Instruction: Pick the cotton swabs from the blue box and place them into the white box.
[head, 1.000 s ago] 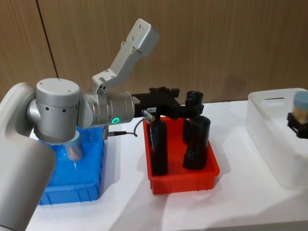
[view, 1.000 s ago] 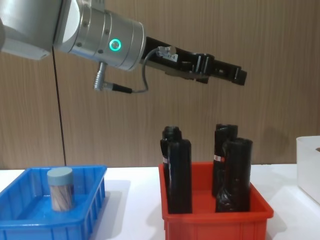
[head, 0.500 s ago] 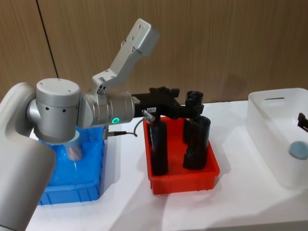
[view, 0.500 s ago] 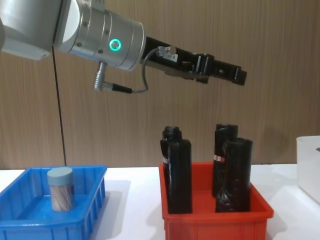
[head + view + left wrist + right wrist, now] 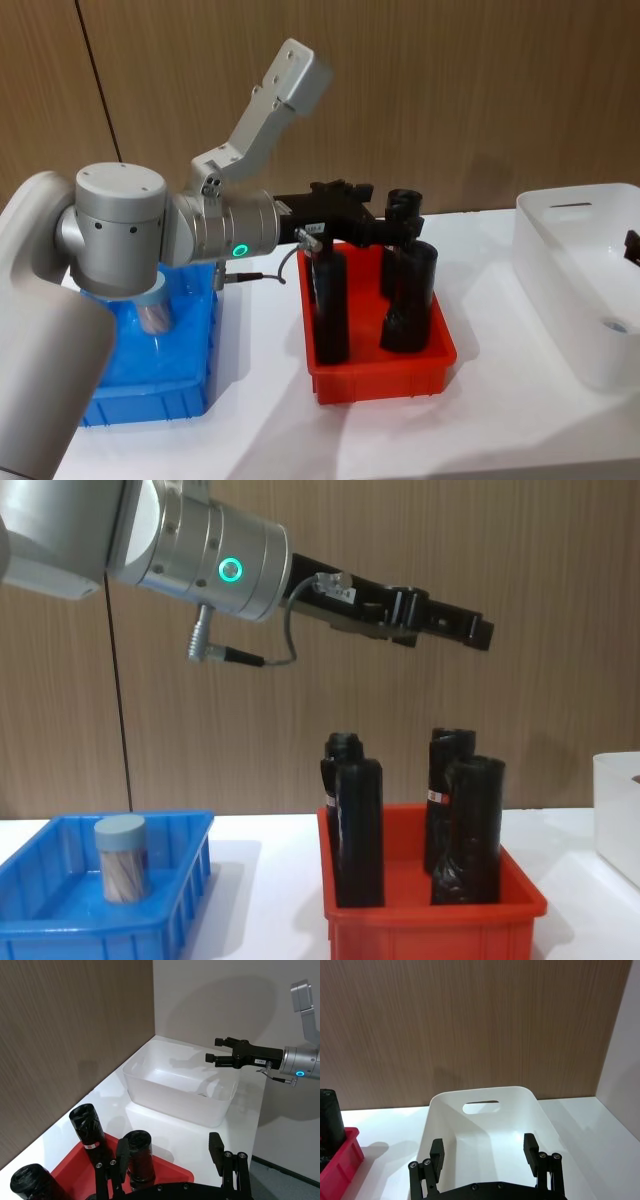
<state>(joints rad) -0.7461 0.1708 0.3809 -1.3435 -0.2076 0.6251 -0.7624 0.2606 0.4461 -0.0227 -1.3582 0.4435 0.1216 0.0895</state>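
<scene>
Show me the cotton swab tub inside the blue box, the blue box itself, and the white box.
cotton swab tub [image 5: 121,868], chest view, clear side wall.
blue box [image 5: 90,942], chest view, front wall.
white box [image 5: 555,280], head view, outer side wall.

The flat white surface [image 5: 260,400] in front of me carries three containers in a row from left to right, each standing apart from the next with bare white between them. On my left sits the shallow bright blue plastic box [image 5: 150,405], reaching nearest to me. In the middle stands the small red plastic bin [image 5: 385,380], a little farther back. At the right is the plain white translucent plastic box [image 5: 560,300], its long walls running from near to far.
</scene>
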